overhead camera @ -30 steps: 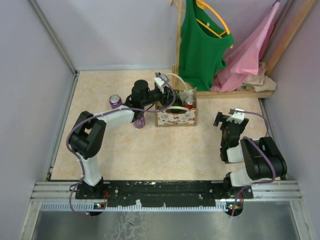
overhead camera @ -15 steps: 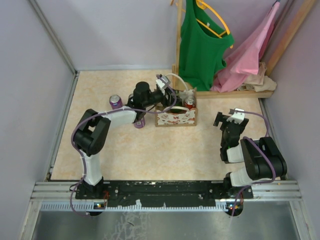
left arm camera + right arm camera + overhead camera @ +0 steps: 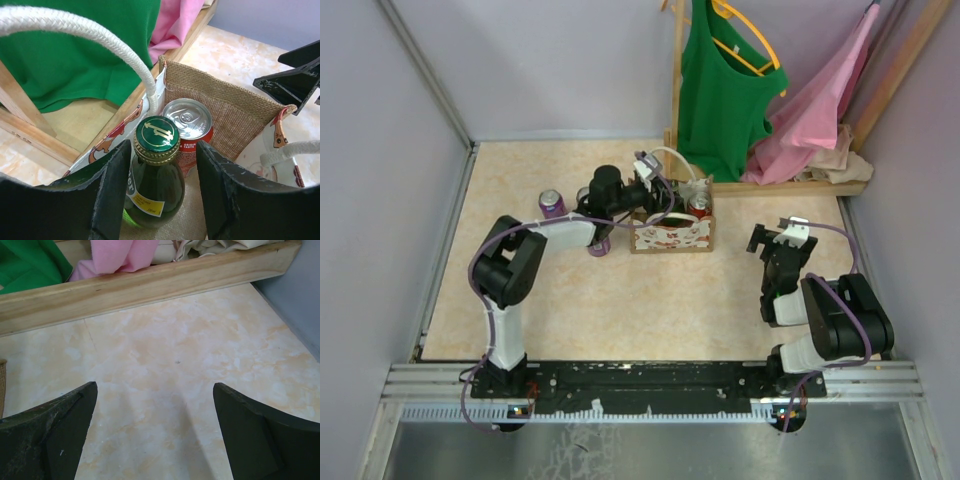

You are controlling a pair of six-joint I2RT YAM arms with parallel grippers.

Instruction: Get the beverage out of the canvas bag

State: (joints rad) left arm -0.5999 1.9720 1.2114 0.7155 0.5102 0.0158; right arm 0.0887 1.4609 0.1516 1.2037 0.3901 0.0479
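Note:
The canvas bag (image 3: 672,236) stands at the middle back of the table; its woven inner wall (image 3: 235,115) and white rope handle (image 3: 100,35) show in the left wrist view. Inside it stand a green glass bottle (image 3: 157,135) with a green cap and a red can (image 3: 189,120), which also shows in the top view (image 3: 699,207). My left gripper (image 3: 655,192) is open over the bag's left half, with its jaws (image 3: 162,150) on either side of the bottle's neck and a gap on each side. My right gripper (image 3: 767,238) is open and empty over bare table (image 3: 155,390).
Three cans (image 3: 551,203) (image 3: 599,244) stand left of the bag, by my left arm. A wooden rack base (image 3: 790,186) with a green top (image 3: 720,90) and a pink cloth (image 3: 820,110) stands just behind the bag. Grey walls close in both sides.
My left arm has edged a little lower, and its gripper has opened further over the bag. The right arm has not moved.

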